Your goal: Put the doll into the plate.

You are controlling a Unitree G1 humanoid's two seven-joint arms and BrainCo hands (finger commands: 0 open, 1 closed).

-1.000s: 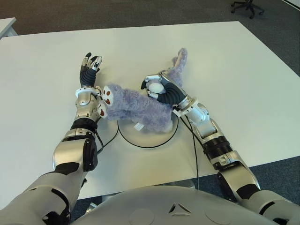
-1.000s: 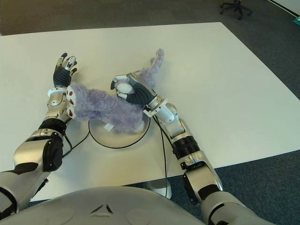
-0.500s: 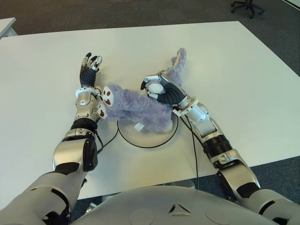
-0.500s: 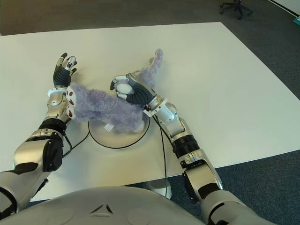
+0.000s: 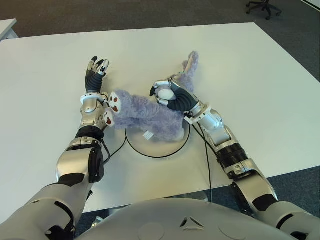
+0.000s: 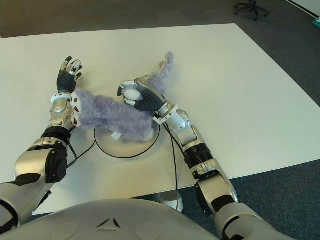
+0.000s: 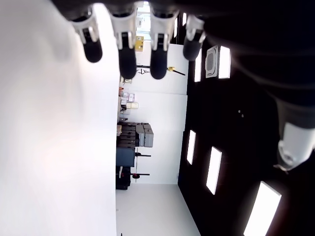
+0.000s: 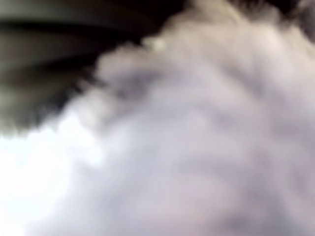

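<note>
While the right robot hand (image 5: 167, 95) sits on top of the purple doll (image 5: 145, 112) with its fingers curled into the fur, the placing step looks close to its end — the plush body lies across the plate (image 5: 165, 151), whose near rim shows as a dark arc on the white bench (image 5: 260, 75). The right wrist view is filled with blurred fur pressed close to the camera, which fits a grip on the doll's head. Not all of the toy is inside the rim: the end with the reddish-brown pads (image 5: 114, 104) reaches out past the plate's left edge, just beside the left forearm, and a long fuzzy ear (image 5: 191, 62) trails onto the bench beyond the right robot hand.

The left robot hand (image 5: 95, 72) shows farther out on the bench, left of the doll, fingers spread and holding nothing; its wrist view shows straight fingertips (image 7: 127, 54) over bare white surface.

As I judge it, the next move calls for easing the right fingers off the fur and lifting straight up, so the soft pile does not snag and drag the doll back off the plate. A small nudge toward the centre first would help — the overhanging end could tip it out.
</note>
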